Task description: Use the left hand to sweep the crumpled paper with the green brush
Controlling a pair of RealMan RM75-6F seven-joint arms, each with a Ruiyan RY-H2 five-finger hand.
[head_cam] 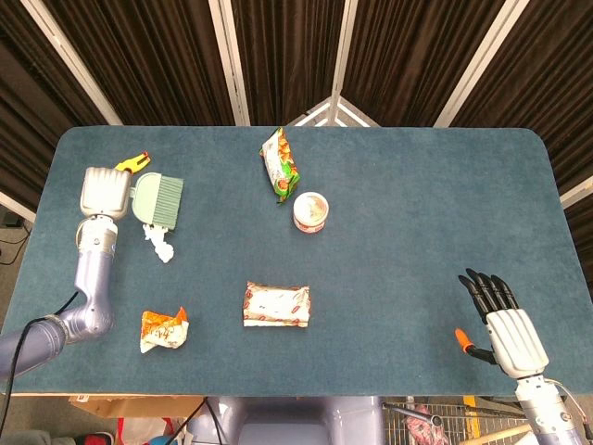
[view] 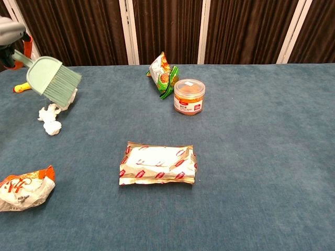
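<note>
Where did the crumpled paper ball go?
The crumpled paper lies on the left side of the table in the head view, just below the green brush that the left robot hand holds, with the orange wrapper nearer the front edge.

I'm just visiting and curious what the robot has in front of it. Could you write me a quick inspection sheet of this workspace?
Surface: blue carpeted table, no spills seen.
Job's things: green brush held by the left hand, bristles next to the crumpled paper.
Clutter: yellow toy, green snack bag, round jar, flat foil packet, orange-and-white wrapper.
Hands: left hand grips the brush handle; right hand hovers above the table near its front right edge, fingers apart, holding nothing.
Cables: black cable along the left arm.
Surroundings: dark curtains with pale poles behind.
</note>
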